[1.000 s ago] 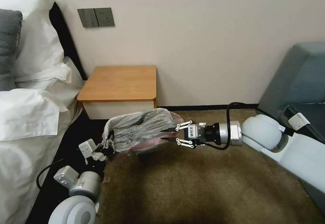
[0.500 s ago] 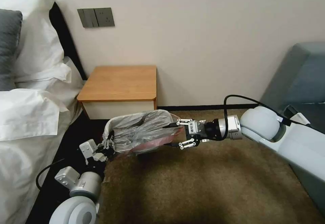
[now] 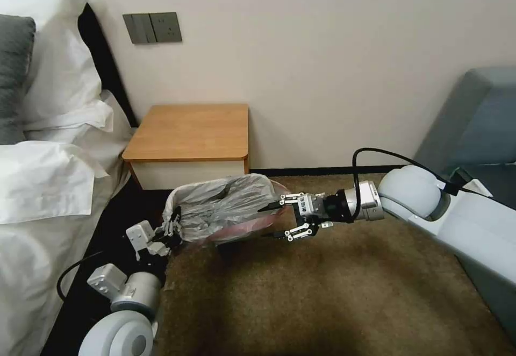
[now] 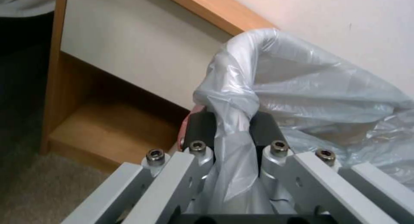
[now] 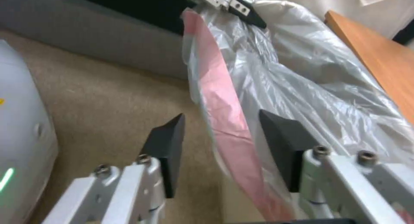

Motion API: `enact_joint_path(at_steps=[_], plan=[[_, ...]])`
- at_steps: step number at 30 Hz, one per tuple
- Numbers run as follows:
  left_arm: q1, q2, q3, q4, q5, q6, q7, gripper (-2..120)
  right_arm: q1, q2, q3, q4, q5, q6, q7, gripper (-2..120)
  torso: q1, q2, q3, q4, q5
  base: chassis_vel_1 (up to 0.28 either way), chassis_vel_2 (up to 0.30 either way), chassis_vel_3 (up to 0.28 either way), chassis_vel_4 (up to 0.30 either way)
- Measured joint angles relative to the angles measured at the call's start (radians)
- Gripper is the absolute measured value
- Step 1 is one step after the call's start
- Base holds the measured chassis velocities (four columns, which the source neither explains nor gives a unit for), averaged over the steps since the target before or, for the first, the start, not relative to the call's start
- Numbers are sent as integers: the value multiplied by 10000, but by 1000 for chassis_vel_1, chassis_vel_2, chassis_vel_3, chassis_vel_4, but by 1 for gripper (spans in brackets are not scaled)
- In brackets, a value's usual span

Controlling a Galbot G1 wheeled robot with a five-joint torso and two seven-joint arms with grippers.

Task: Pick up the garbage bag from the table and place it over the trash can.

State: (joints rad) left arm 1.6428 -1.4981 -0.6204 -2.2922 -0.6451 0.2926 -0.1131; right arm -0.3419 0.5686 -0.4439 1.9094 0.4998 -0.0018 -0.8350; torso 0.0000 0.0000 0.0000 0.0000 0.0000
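My left gripper [image 3: 173,230], low in the lower left of the head view, is clamped on a twisted bunch of the garbage bag [image 3: 226,208]; in my left wrist view the grey film [image 4: 276,88] runs up between the two black pads [image 4: 199,128], which pinch it tight. My right gripper [image 3: 274,221] reaches in from the right at the centre of the frame with its fingers spread apart, straddling the bag's pinkish-red edge [image 5: 222,114] without squeezing it; one dark fingertip [image 5: 168,146] sits over the carpet, the other against the film. The bag is stretched between my two grippers, low over the floor, just in front of the wooden nightstand [image 3: 191,130], whose top is bare. The film hides whatever lies under it, so I cannot make out the trash can. The brown carpet [image 3: 322,291] fills the lower frame, the bed with white pillows [image 3: 48,108] crowds the left edge close beside my left arm, and a grey armchair [image 3: 478,125] stands at the right.
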Motion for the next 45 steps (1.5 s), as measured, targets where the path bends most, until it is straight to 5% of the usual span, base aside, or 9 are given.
enact_joint_path(at_steps=[12, 22, 35, 45], plan=[[-9, 9, -1, -35, -10, 0, 6, 10, 27, 55, -97, -156, 23, -36, -89, 0, 0, 0, 0, 0, 0, 0, 0, 0, 0], [-79, 10, -81, -75, -184, 0, -3, 10, -284, -12, 71, 12, -5, -16, -102, 0, 0, 0, -1, 1, 0, 0, 0, 0, 0], [19, -86, -50, -481, -1743, 362, -382, 10, -2695, -64, 1809, -87, -974, 497, -223, 0, 0, 0, -1, 1, 1, 0, 0, 0, 0], [94, -221, -58, -567, -1729, 404, -388, 10, -4354, 119, 3161, -291, -1468, 931, -219, 0, 0, 0, 0, 1, 1, 0, 0, 0, 0]])
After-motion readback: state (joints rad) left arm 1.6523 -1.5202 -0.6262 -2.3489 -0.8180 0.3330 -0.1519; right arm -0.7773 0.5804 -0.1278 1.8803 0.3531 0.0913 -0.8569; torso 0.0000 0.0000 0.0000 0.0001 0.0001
